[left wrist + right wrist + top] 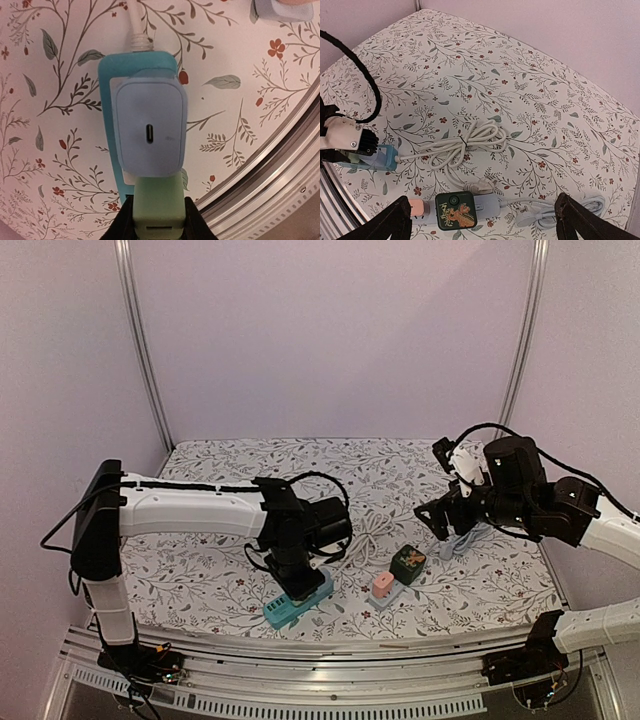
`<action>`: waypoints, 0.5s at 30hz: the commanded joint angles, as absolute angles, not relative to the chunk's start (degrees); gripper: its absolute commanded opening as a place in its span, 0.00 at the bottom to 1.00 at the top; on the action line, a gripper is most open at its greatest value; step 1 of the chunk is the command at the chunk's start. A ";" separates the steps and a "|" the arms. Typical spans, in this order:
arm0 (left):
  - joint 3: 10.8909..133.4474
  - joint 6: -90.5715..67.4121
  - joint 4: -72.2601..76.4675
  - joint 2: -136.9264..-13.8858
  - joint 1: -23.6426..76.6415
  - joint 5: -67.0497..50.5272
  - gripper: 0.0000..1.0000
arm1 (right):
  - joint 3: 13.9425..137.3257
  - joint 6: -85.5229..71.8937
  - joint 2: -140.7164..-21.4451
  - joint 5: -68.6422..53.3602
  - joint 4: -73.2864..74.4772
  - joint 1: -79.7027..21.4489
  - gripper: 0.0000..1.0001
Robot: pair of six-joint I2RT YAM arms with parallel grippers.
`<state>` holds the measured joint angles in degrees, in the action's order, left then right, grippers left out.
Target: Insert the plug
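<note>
A teal power strip [107, 125] lies near the table's front edge, also visible in the top view [297, 606]. A light blue charger [150, 130] sits plugged into it. Directly below the charger, a pale green plug [157, 197] stands on the strip, held between my left gripper's [157, 220] black fingers; whether its pins are seated is hidden. In the top view the left gripper [298, 583] points straight down on the strip. My right gripper [482, 225] is open and empty, hovering high above the right side of the table [440, 520].
A grey power strip [492, 205] carries a dark green adapter [456, 210] and a pink plug [417, 207]. A coiled white cable [470, 142] runs to the teal strip. A white plug with cable [535, 218] lies at right. The metal table rail [280, 175] is close by.
</note>
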<state>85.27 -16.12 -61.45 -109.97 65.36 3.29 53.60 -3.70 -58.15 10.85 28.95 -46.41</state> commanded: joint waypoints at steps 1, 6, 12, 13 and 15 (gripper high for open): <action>86.52 -15.24 -62.28 -112.65 66.27 2.75 0.00 | 53.61 -3.43 -58.69 11.34 29.51 -45.99 0.99; 87.30 -14.65 -62.39 -114.87 66.18 2.53 0.00 | 53.78 -3.35 -58.97 11.12 29.62 -46.02 0.99; 87.02 -14.18 -61.42 -116.12 65.88 1.86 0.00 | 53.78 -3.34 -59.07 11.07 29.68 -46.01 0.99; 86.89 -14.08 -61.29 -116.30 65.84 1.77 0.00 | 53.79 -3.34 -59.15 11.01 29.65 -46.04 0.99; 86.48 -14.06 -60.91 -116.44 65.68 1.76 0.00 | 53.87 -3.34 -59.24 10.99 29.66 -46.03 0.99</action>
<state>87.81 -15.38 -63.09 -112.84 65.36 2.83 53.60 -3.70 -58.76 10.83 29.15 -46.41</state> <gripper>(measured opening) 0.240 0.989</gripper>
